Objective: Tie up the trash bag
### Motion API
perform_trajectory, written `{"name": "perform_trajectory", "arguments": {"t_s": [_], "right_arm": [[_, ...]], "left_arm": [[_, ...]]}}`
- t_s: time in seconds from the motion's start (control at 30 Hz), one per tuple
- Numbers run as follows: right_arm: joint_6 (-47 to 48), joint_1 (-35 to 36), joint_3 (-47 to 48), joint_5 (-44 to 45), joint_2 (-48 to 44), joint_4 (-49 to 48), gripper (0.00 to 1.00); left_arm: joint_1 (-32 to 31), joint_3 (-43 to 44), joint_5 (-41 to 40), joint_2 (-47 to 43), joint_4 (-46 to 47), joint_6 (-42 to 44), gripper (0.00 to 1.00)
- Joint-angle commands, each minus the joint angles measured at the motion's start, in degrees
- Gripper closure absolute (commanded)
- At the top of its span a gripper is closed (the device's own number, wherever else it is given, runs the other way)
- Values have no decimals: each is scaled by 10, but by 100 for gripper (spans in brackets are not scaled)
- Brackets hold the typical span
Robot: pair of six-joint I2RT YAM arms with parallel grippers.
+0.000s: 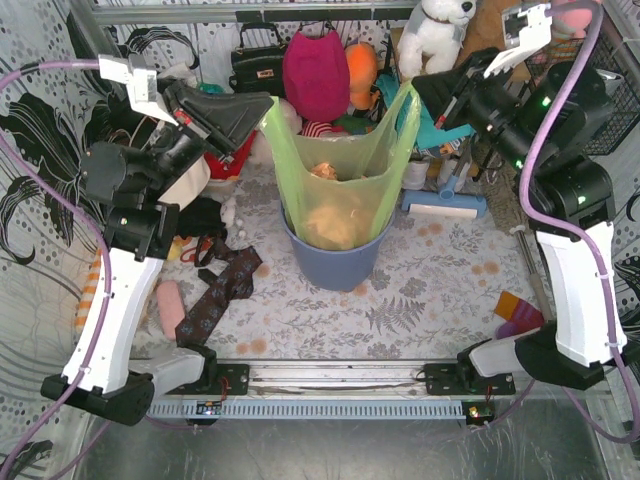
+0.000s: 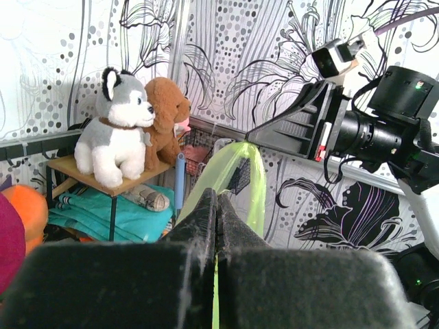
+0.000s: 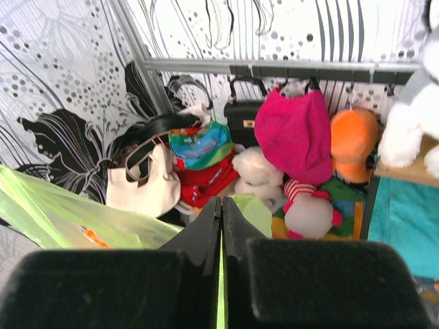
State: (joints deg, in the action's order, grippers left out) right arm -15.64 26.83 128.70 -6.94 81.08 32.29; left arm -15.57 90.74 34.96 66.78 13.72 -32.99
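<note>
The lime-green trash bag (image 1: 340,175) stands in a round blue-grey bin (image 1: 335,265), with brown paper waste showing through it. My left gripper (image 1: 268,105) is shut on the bag's left top corner and holds it up. My right gripper (image 1: 412,92) is shut on the right top corner. The bag's mouth is stretched wide between them. In the left wrist view the green film (image 2: 233,171) runs from my shut gripper (image 2: 217,200) toward the right gripper. In the right wrist view green film (image 3: 62,219) passes between my shut fingers (image 3: 221,205).
Soft toys, a magenta bag (image 1: 315,72) and a black bag (image 1: 257,62) crowd the back wall. A cream tote bag (image 3: 140,181) lies at the left. Dark patterned cloth (image 1: 215,295) and a pink item (image 1: 170,305) lie front left. A lint roller (image 1: 440,207) lies right of the bin.
</note>
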Motion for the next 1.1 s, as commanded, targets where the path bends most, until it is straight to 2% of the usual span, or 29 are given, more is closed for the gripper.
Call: {"name": "perform_trajectory", "arguments": {"t_s": [0.0, 0.1, 0.33, 0.6, 0.8, 0.87, 0.9, 0.97, 1.07], "right_arm": [[-15, 0, -79, -2, -38, -52, 100], [-13, 0, -80, -3, -41, -57, 100], [-4, 0, 7, -25, -3, -41, 100], [-9, 0, -45, -27, -24, -65, 100], [-7, 0, -43, -30, -22, -64, 100], [-8, 0, -41, -32, -22, -63, 100], [-8, 0, -42, -31, -22, -63, 100], [-10, -1, -45, -31, -24, -63, 100], [-10, 0, -47, -33, -23, -63, 100]], "left_arm": [[9, -42, -15, -28, 44, -4, 100], [13, -40, -13, -26, 49, -9, 100], [14, 41, 9, 10, 28, -3, 100], [15, 9, -3, 0, 25, 0, 98], [14, 42, -16, -4, -6, 11, 69], [14, 66, -17, -3, -20, 8, 48], [14, 81, -18, 0, -29, 6, 42], [15, 125, -16, 13, -57, 1, 36], [13, 193, 3, 42, -90, -19, 35]]}}
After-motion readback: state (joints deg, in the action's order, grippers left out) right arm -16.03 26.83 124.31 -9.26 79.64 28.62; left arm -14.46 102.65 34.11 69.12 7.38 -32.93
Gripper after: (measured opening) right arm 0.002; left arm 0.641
